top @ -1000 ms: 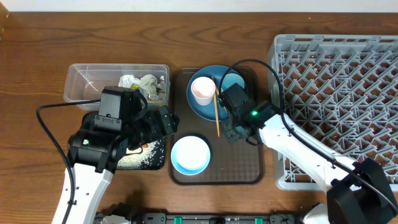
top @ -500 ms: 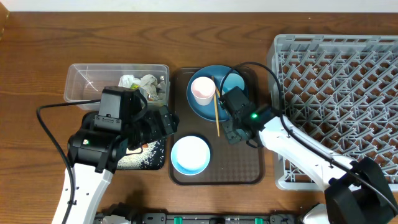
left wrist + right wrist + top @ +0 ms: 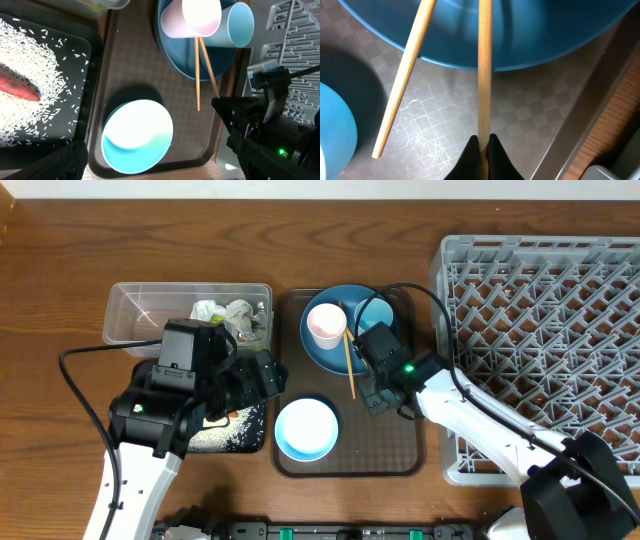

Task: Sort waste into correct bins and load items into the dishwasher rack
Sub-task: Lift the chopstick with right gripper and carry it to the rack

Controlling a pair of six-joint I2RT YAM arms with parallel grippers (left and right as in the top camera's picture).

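Two wooden chopsticks lean off the blue plate [image 3: 335, 352] onto the brown tray. My right gripper [image 3: 483, 145] is shut on the lower end of one chopstick [image 3: 484, 75]; the other chopstick [image 3: 405, 75] lies free to its left. On the plate lie a pinkish cup [image 3: 326, 325] and a light blue cup [image 3: 378, 311]. The white bowl [image 3: 306, 429] stands at the tray's front. My left gripper [image 3: 160, 167] hangs open to the left of the bowl [image 3: 137, 135], holding nothing. The black bin [image 3: 75, 125] holds rice [image 3: 45, 65] and a carrot [image 3: 20, 87]. Paper wads [image 3: 235, 315] lie in the clear tub [image 3: 150, 320].
The grey dishwasher rack [image 3: 550, 350] fills the right side, close to the brown tray [image 3: 390, 460]. My right arm [image 3: 265, 115] reaches over the tray's right edge. Bare wooden table [image 3: 250, 240] lies behind the tub and tray.
My right gripper's jaws have closed onto the chopstick's lower end, after shifting slightly toward the tray's front. The left arm has stayed where it was.
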